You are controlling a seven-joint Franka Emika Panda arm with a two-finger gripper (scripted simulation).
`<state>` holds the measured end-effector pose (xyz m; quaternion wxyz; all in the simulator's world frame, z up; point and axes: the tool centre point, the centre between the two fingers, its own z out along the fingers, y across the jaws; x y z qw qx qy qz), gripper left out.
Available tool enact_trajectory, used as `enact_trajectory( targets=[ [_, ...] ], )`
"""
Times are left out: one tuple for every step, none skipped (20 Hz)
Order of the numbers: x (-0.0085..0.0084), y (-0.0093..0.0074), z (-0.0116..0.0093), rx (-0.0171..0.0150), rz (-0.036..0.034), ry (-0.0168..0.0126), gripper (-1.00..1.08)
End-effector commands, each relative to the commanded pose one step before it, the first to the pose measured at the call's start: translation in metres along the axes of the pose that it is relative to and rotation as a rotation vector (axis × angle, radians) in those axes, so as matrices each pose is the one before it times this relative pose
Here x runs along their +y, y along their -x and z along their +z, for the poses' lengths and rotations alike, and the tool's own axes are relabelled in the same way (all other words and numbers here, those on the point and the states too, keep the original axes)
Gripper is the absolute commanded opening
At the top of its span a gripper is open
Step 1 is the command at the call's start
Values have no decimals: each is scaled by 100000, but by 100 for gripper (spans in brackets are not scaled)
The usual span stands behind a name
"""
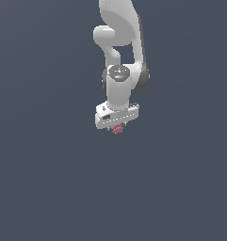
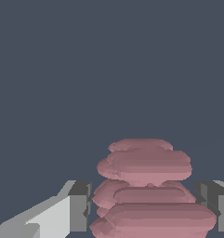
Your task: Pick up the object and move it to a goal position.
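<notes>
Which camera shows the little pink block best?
The wrist view: the pink block fills the space between the gripper fingers, its stacked ridges clear. The exterior view shows only a tiny pink speck under the white gripper.

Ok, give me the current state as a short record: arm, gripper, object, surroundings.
arm: white Franka Panda arm, reaching down from the top of the exterior view
gripper: white gripper, pointing down, one dark finger pad on each side of the block
object: small dusty pinkish-red ridged, stacked-looking block, between the fingers, much smaller than the gripper
contact: pads close beside the block; a small gap shows at each side in the wrist view, firm grip not confirmed
surroundings: plain dark blue-grey background; no goal marker visible
</notes>
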<state>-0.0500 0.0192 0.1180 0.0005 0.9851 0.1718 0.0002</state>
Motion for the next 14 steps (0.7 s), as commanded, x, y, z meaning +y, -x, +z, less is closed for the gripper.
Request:
enact_trajectory(
  targets=[
    [-1749, -45, -1657, -27, 39, 34, -100],
    [-606, -45, -580, 0, 0, 0, -100],
    [-561, -44, -537, 0, 0, 0, -100],
    [-512, -41, -491, 0, 0, 0, -100],
    [-460, -38, -442, 0, 0, 0, -100],
    [-407, -36, -391, 0, 0, 0, -100],
    [-353, -35, -340, 0, 0, 0, -100],
    [-298, -35, -287, 0, 0, 0, -100],
    [-242, -35, -233, 0, 0, 0, -100],
    [-186, -37, -179, 0, 0, 0, -100],
    [-120, -47, -93, -39, -11, -89, -100],
    [-72, -42, -69, 0, 0, 0, -100],
    [-15, -43, -14, 0, 0, 0, -100],
    [23, -11, -1, 27, 14, -38, -100]
  ],
)
